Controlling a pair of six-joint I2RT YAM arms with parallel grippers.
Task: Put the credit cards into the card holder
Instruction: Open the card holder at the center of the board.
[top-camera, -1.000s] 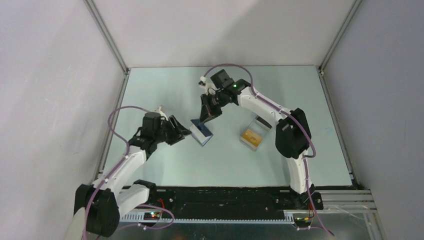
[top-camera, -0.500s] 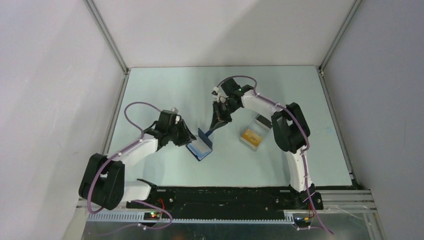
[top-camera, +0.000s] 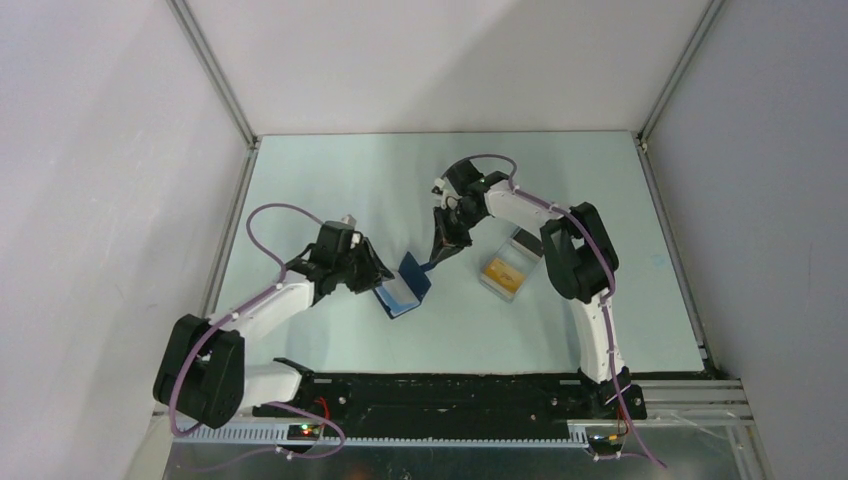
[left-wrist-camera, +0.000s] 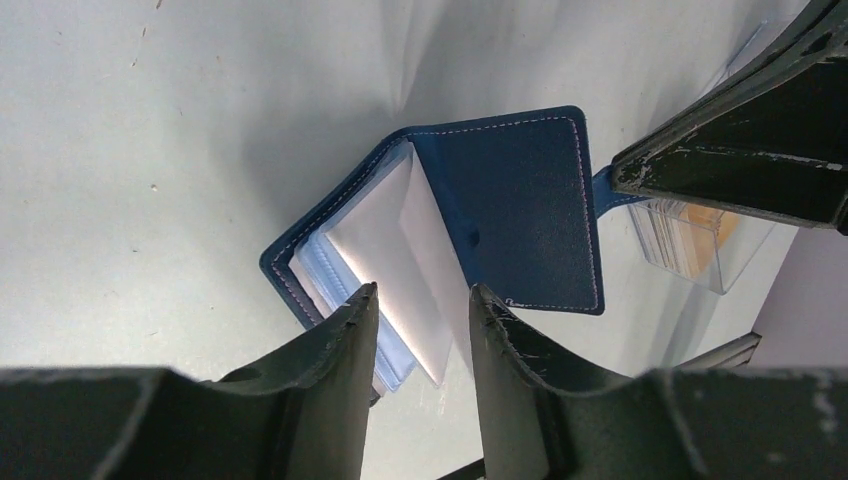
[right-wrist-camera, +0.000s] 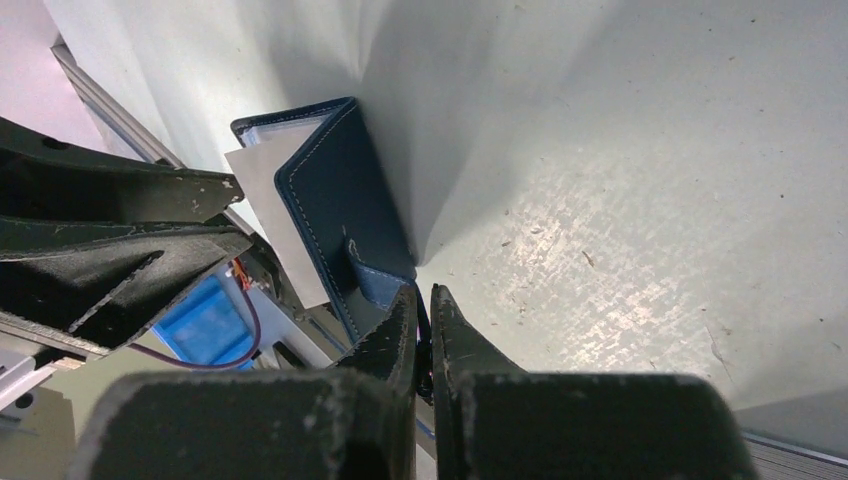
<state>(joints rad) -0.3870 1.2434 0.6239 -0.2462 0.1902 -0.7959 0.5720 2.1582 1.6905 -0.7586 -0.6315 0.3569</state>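
Card holder strap (right-wrist-camera: 375, 285) in right pincer (right-wrist-camera: 423, 293), visible overhead too

A pale mint-green surface (top-camera: 330, 180) fills the middle of the overhead view, enclosed by plain white walls (top-camera: 440, 60) on three sides. Silver metal struts (top-camera: 214, 75) run up the two back corners. A small clear plastic case (top-camera: 512, 266) lies right of centre, its far end dark. A black strip (top-camera: 450, 395) edges the near side. Close up, the surface shows small dark specks.

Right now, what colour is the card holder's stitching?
Pale, against the navy card holder; clearest in the left wrist view.
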